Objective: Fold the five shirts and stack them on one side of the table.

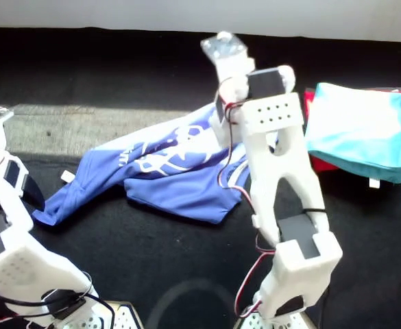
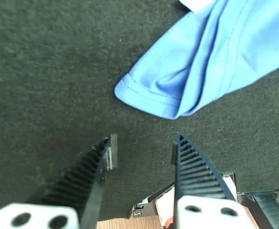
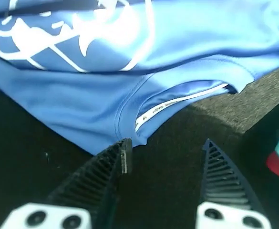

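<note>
A blue shirt [image 1: 166,171] with a white printed design lies unfolded and rumpled on the black table covering [image 1: 152,267], one sleeve stretched out away from its body.

The left gripper [image 2: 145,140] hovers over bare covering just short of that sleeve's hemmed cuff [image 2: 149,98]. Its jaws are spread apart with nothing between them, and they do not touch the fabric.

The right gripper [image 3: 167,145] is at the other end of the blue shirt [image 3: 129,62], just off the neck opening, where a white strip [image 3: 177,101] shows inside the collar. Its jaws are also parted and hold nothing; one serrated finger [image 3: 115,160] is level with the shirt's edge, the other over dark covering.

In the high view the right arm [image 1: 279,157] rises across the blue shirt's collar end.

Beside the blue shirt, past the right arm, a folded turquoise shirt [image 1: 365,130] rests on top of a folded red one [image 1: 323,164], apart from the blue shirt.
</note>
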`<state>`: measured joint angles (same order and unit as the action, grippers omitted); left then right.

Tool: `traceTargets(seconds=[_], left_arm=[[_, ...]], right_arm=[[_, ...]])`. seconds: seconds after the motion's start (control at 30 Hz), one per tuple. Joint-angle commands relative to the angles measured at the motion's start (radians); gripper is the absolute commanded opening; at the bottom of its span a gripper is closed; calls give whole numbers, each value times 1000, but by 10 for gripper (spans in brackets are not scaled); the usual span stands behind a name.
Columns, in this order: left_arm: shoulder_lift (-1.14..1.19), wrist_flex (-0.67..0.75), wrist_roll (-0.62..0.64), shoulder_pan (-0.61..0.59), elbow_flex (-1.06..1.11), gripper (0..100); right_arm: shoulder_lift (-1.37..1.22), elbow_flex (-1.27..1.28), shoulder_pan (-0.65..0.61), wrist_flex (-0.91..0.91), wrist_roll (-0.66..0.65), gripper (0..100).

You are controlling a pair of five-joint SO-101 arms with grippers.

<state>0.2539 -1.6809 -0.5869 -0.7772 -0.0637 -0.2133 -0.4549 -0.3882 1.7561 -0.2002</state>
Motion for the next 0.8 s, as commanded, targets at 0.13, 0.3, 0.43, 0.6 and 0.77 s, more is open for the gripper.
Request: traceTargets(seconds=[0.13,0.3,0.43,0.6,0.77], left_arm=[[-197,121,-9,-22,219,196],[-272,196,-9,-67,343,196],[-280,206,-11,-93,378,196],[-280,207,-9,-94,394,196],[-280,210,-9,-91,394,196]], right_arm=[[107,377,-189,-160,-6,231],[108,585,-265,-360,-5,231],[108,696,-289,-473,-5,231],[107,774,-323,-532,-5,231],[104,872,-311,-656,-8,231]])
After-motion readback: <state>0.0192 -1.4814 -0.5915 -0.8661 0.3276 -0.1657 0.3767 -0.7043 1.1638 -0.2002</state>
